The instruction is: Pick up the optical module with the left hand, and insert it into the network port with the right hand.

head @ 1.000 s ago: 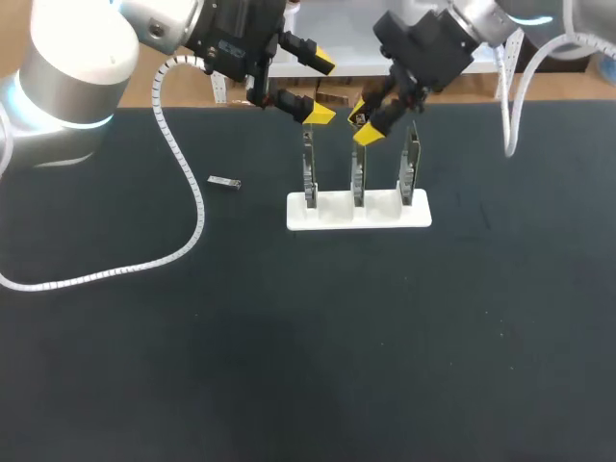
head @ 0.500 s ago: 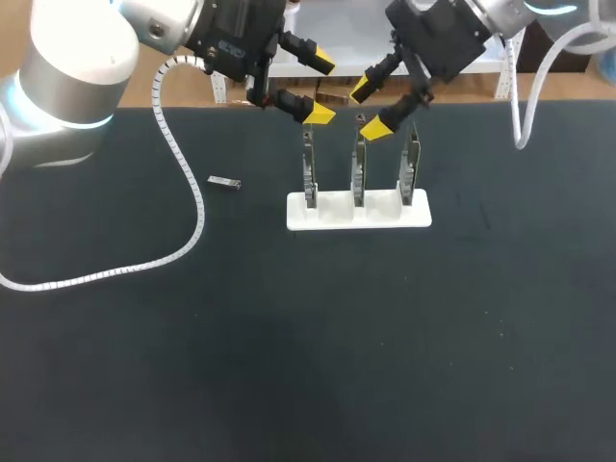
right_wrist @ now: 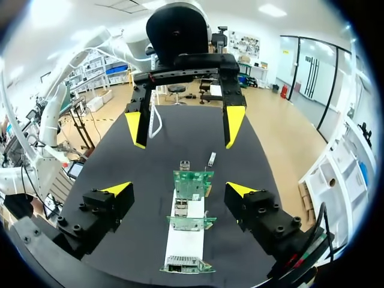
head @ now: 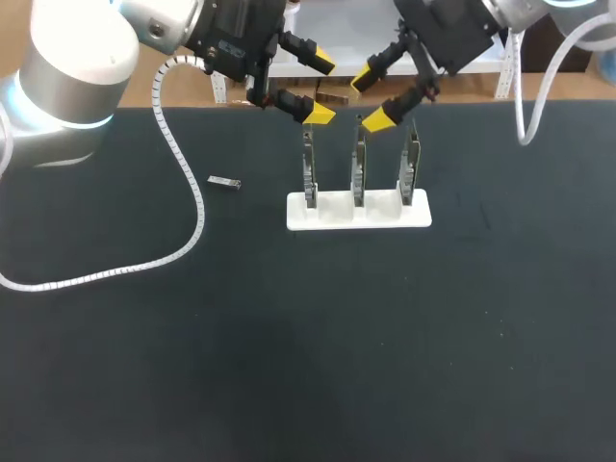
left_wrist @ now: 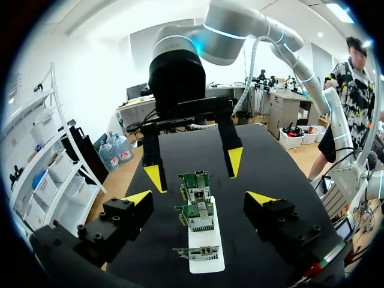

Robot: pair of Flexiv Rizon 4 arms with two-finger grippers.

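A small silver optical module point(head: 223, 181) lies loose on the black table, left of the white stand point(head: 327, 214); it also shows past the boards as the module point(right_wrist: 211, 158). The stand holds three upright circuit boards point(head: 358, 171). A small metal piece point(head: 359, 120) sticks up from the middle board's top. My left gripper point(head: 320, 89) hangs open above the left board, holding nothing. My right gripper point(head: 372, 98) is open just above and behind the middle board, its fingers clear of it. Each wrist view looks down on the boards point(left_wrist: 195, 211) point(right_wrist: 191, 183) between open fingers.
A white coiled cable point(head: 183, 173) runs from my left arm across the table's left part, close to the loose module. The table's far edge lies just behind both grippers. The table's near half is bare black mat point(head: 318, 366).
My right gripper opened from around the top of the middle board and rose up and back to the right. The left arm and the loose module have not moved.
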